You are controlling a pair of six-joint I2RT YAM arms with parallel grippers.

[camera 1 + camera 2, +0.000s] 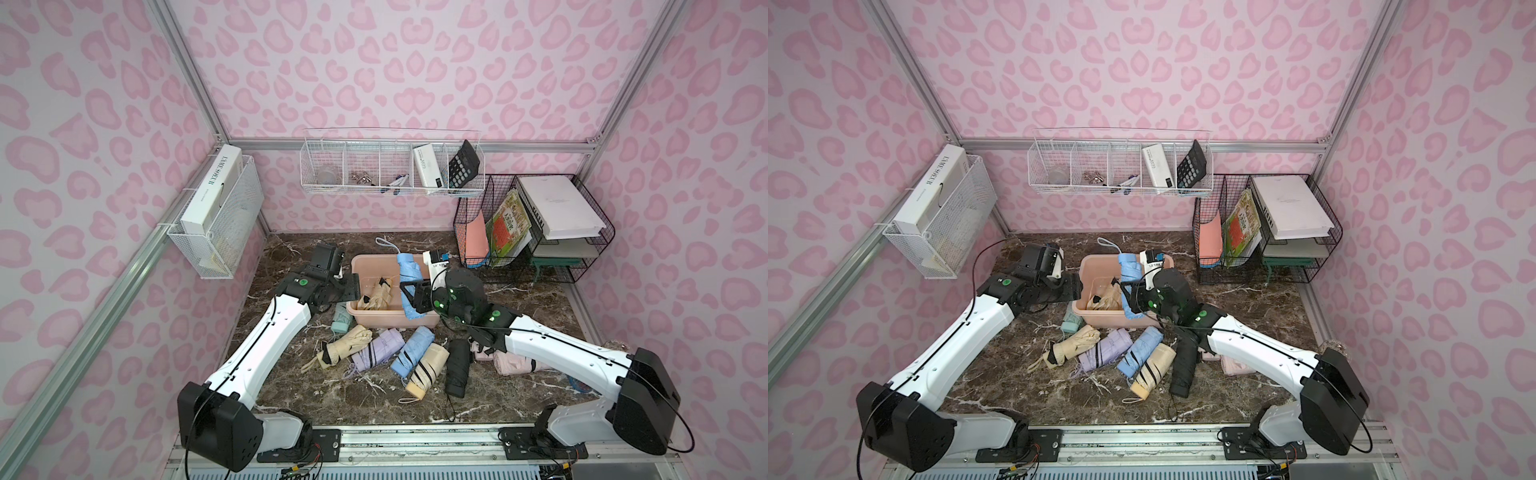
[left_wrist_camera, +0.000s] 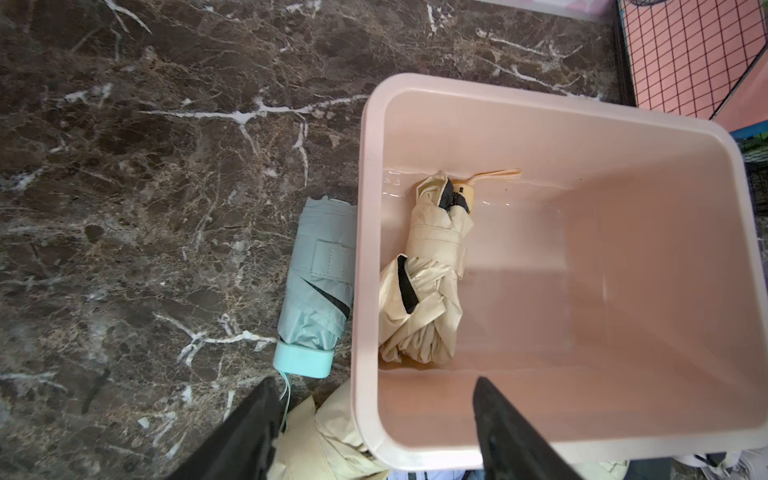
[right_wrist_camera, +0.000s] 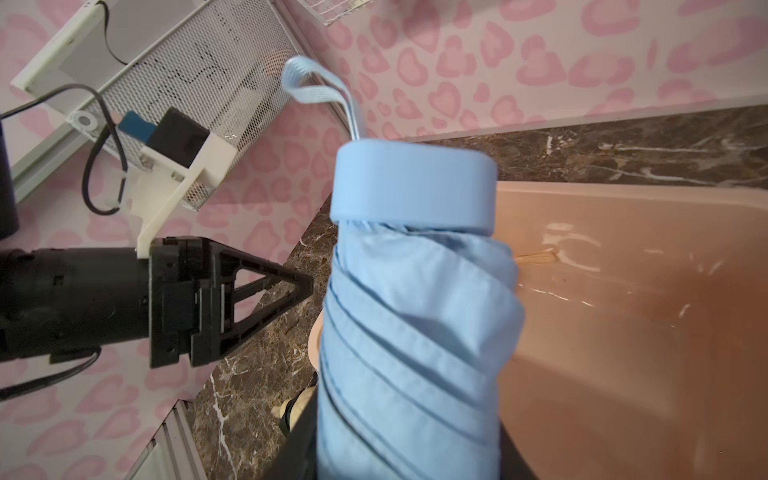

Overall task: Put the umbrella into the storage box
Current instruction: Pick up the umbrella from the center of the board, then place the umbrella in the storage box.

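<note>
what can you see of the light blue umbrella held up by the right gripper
A folded compact light blue umbrella, its fabric twisted into pleats, with a smooth matching handle cap and a ribbon wrist loop at one end. The right gripper clamps the fabric part, holding it tilted in the air over the storage box, handle end toward the back wall. Nothing else appears to touch it.

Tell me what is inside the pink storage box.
One cream folded umbrella lies on the storage box floor, near a wall. The floor beneath it is covered; the rest looks bare.
</note>
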